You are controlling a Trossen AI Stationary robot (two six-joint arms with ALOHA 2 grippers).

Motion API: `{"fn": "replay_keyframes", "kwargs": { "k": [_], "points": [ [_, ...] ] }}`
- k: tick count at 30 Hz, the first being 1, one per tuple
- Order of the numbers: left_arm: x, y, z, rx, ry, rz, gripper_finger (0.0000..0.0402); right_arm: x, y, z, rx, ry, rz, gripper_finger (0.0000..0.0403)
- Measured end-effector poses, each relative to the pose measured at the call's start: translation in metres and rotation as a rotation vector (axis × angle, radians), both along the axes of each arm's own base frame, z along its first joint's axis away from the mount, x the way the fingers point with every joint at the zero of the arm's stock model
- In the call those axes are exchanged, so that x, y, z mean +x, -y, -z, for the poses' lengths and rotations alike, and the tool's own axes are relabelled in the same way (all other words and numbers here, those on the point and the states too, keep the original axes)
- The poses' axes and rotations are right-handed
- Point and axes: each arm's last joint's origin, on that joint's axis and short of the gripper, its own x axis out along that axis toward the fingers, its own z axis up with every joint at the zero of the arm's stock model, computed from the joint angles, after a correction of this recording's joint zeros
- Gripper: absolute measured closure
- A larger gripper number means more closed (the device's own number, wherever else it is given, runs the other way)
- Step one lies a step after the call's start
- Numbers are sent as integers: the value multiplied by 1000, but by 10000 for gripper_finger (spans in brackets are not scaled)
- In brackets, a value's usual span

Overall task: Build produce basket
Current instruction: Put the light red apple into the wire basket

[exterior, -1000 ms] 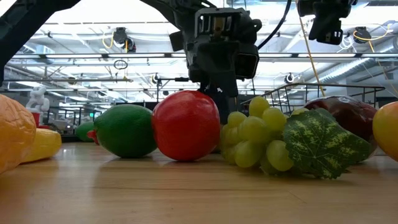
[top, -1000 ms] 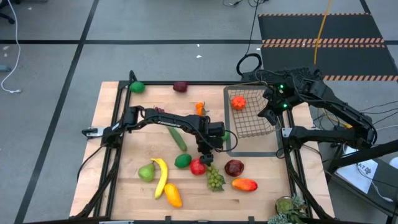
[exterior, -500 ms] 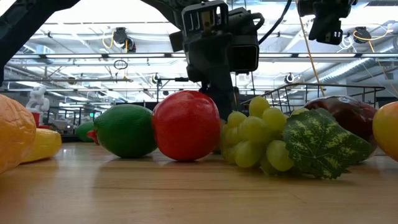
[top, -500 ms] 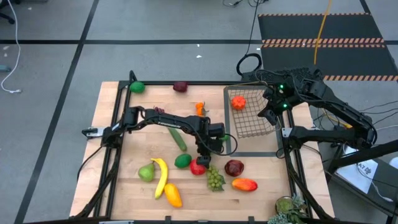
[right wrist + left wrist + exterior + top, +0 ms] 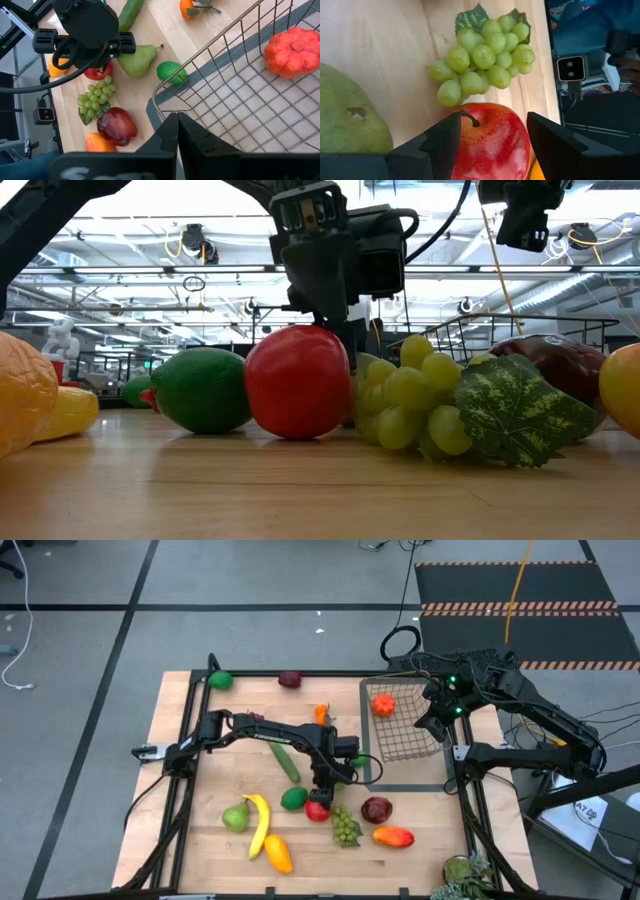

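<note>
Near the table's front middle, the left gripper (image 5: pixel 320 802) hangs directly over the red apple (image 5: pixel 317 810), its fingers (image 5: pixel 442 142) spread and standing on either side of the fruit. The wrist view shows the apple's stem (image 5: pixel 468 118) between the two dark tips, so the jaws straddle it without clamping; I judge this to be the last alignment before a pinch, with the arm centred so the round fruit won't roll out sideways. The apple sits on the wood, touching the green grapes (image 5: pixel 346 827) on one side and just beside the lime (image 5: pixel 293 799) on the other. That crowding is likely why the gripper comes at a slant from above rather than from the side.

The basket (image 5: pixel 400 730) stands at the table's far right, well apart from the apple, holding one orange-red fruit (image 5: pixel 383 704) in a back corner; most of its mesh floor is bare. The right gripper (image 5: pixel 176 131) is clenched on nothing and hovers over the basket's right rim, out of the left arm's path, apparently waiting.

Other produce lies loose: banana (image 5: pixel 260 821), pear (image 5: pixel 235 817), cucumber (image 5: pixel 286 761), dark apple (image 5: pixel 376 809), mango (image 5: pixel 392 836). The task looks barely begun, since nearly everything is outside the basket.
</note>
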Motion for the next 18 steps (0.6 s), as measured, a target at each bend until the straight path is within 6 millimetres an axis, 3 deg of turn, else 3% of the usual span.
{"fn": "replay_keyframes", "kwargs": {
  "k": [18],
  "points": [
    [-4,14,0,-30,-165,-93,172,0,0,0,-35,4,-41,403]
  ]
}}
